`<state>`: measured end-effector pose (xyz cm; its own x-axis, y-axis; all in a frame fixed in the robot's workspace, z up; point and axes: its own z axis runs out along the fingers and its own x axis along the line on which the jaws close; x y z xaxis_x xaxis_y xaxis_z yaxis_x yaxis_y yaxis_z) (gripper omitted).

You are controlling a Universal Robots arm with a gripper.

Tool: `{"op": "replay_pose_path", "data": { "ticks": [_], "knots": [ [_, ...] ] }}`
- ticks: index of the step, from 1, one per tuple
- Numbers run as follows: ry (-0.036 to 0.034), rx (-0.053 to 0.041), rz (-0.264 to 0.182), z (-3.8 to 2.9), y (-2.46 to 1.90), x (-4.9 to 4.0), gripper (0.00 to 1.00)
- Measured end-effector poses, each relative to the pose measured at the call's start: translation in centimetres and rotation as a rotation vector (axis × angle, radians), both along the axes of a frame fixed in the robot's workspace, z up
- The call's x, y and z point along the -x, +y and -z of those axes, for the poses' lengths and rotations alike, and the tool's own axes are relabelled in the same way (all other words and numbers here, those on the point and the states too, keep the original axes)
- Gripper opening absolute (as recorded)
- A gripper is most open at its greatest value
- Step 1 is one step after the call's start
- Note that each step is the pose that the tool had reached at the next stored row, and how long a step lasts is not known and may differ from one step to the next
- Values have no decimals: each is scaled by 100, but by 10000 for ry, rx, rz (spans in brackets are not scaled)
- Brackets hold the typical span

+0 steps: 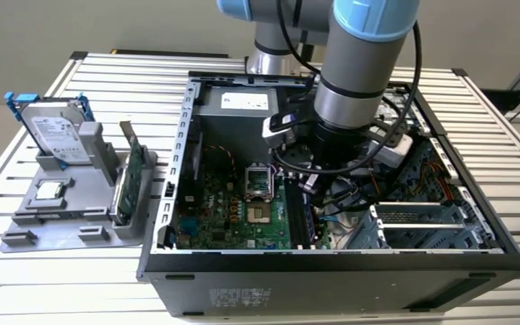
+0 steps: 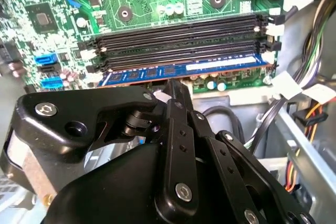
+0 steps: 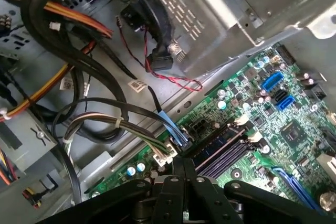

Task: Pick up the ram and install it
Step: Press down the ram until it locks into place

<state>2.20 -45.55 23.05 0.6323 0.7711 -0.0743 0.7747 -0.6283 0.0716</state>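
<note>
The arm is down inside the open computer case (image 1: 332,261) on the table (image 1: 106,74), and the gripper (image 2: 176,90) sits right over the bank of memory slots (image 2: 178,38) on the motherboard (image 1: 233,217). In the second wrist view the ram (image 2: 184,71), a blue stick, is lying in the slot nearest the gripper, right alongside the empty black slots. The black fingers (image 2: 178,95) come together at the stick's upper edge around mid-length, narrowed to a tip there; whether they pinch the ram or just press on it I cannot tell.

How far along? The pickup looks done and the stick is at its slot. Whether it is fully seated I can't judge: the white latch (image 2: 269,56) at one end shows, but its position against the stick isn't readable.

Orientation: the ram stands on its long edge, thin side up, with its long axis parallel to the empty slots. In the exterior view that line runs from the case's near side toward the far side, beside the processor socket (image 1: 258,181). Off on the exterior view's left, a grey holder tray (image 1: 70,223) carries the hard drive (image 1: 59,132) and a green card (image 1: 130,186)
</note>
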Motion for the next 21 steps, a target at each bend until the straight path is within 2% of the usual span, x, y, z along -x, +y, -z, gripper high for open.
{"op": "replay_pose_path", "data": {
  "ticks": [11, 21],
  "knots": [
    [10, -3, -1828, 6, 0, 0, 0],
    [26, -19, -2967, 6, 1, 11, 0]
  ]
}}
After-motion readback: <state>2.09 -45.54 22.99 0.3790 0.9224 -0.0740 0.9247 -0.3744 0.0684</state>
